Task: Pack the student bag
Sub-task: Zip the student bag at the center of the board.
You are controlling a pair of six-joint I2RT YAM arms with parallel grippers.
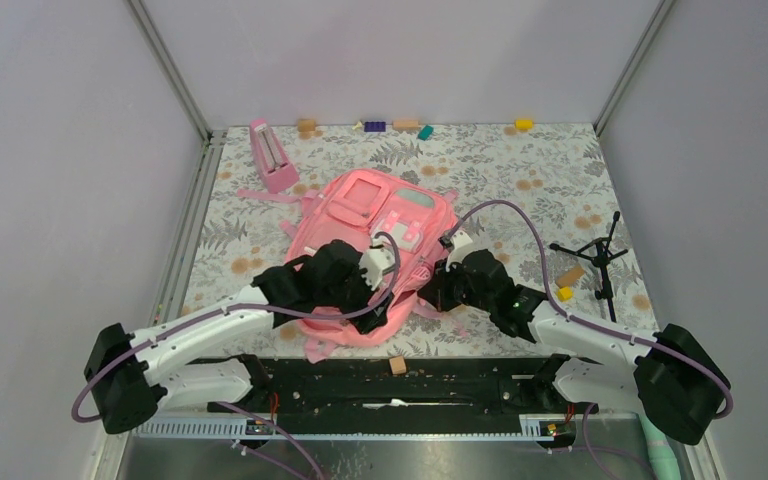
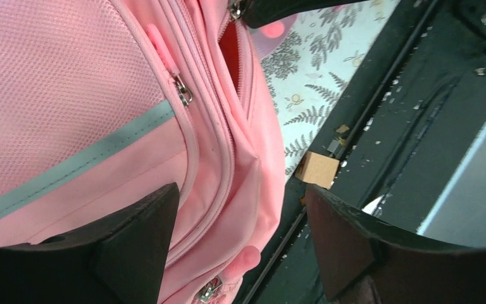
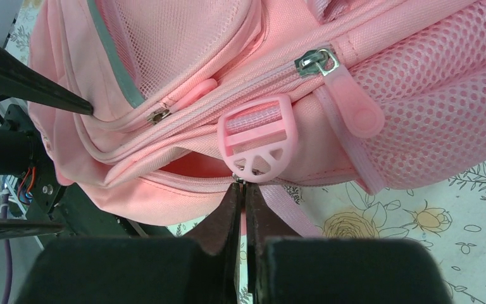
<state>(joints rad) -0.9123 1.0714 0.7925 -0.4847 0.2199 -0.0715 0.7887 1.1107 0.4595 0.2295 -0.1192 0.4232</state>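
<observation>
While left end effector [image 2: 240, 190] gapes, right [image 3: 243, 190] pinches bag [image 3: 183, 38].

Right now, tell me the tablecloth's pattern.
Tablecloth: pale fern-and-flower print, clearest from the top camera.

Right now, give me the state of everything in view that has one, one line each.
student bag: lying flat on the table.
main zip: partly open, red lining showing.
left hand: open, jaws either side of the bag's edge, gripping nothing.
right hand: shut on what looks like a zipper pull.
metronome: upright, far left of the table.
</observation>
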